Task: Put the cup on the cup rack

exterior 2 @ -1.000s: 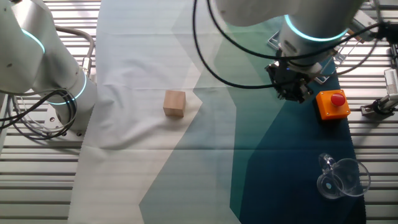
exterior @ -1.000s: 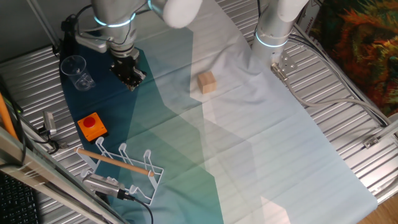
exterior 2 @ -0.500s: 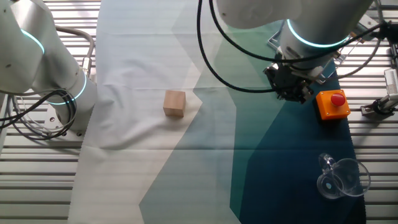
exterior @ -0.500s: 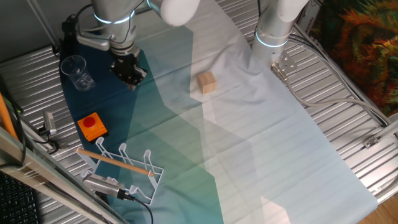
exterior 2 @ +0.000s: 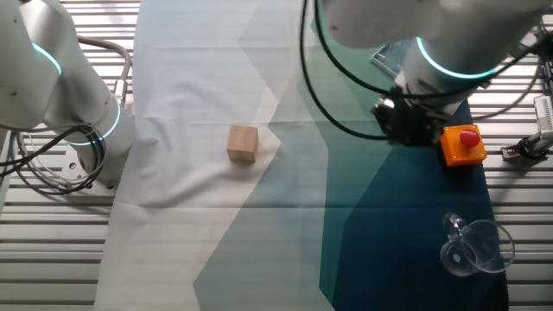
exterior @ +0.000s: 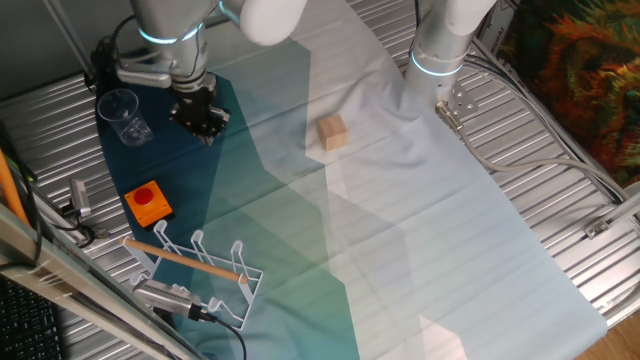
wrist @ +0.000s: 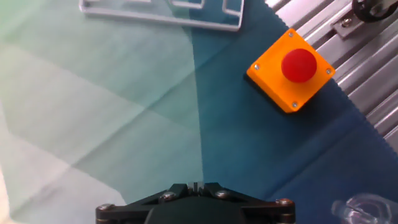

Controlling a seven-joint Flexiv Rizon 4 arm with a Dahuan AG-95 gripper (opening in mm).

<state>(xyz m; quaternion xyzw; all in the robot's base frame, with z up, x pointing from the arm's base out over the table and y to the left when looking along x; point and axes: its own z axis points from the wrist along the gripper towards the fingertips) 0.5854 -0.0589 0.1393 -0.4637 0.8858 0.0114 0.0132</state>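
Since a second ago the claw [exterior: 199, 122] has slid a bit toward the cup [exterior: 121, 113] at the upper left of the frame. The cup looks upright on the dark cloth, nothing holding it. The rack [exterior: 200, 272] waits at the lower left, well apart. The arm hangs roughly straight down, claw just beside the cup. The claw is pinched shut.
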